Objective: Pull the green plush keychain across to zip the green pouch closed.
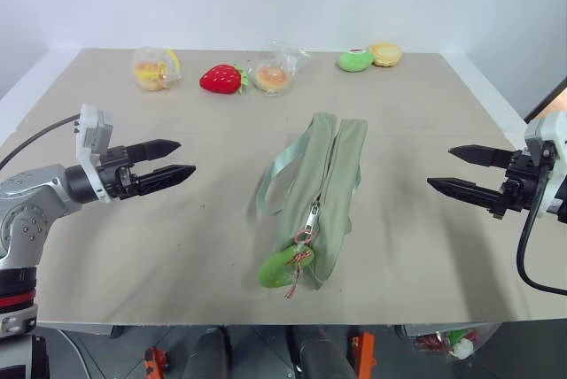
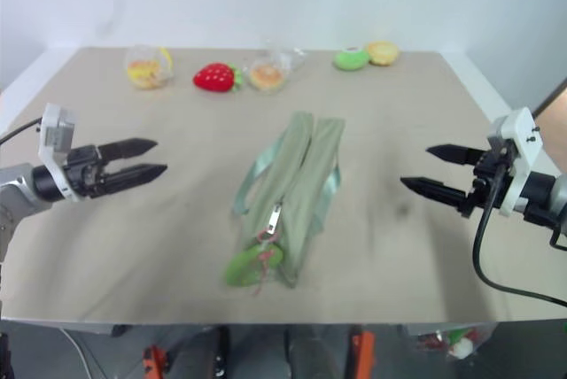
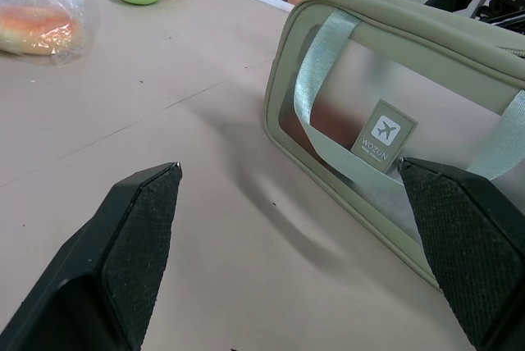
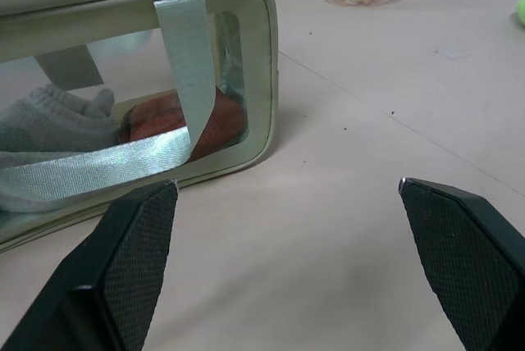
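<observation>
The green pouch stands in the middle of the table, its zipper running along the top from the near end toward the far end. The zipper pull sits at the near end, and the green plush keychain hangs from it on a red-and-white string against the pouch's near end. My left gripper hovers open well to the left of the pouch, pointing at it. My right gripper hovers open well to the right, also aimed at it. The wrist views show the pouch's clear side panels and pale strap, with something red inside.
Along the table's far edge lie a bagged yellow item, a red strawberry toy, a bagged bun, a round green toy and an orange bun. The table's front edge runs just below the pouch.
</observation>
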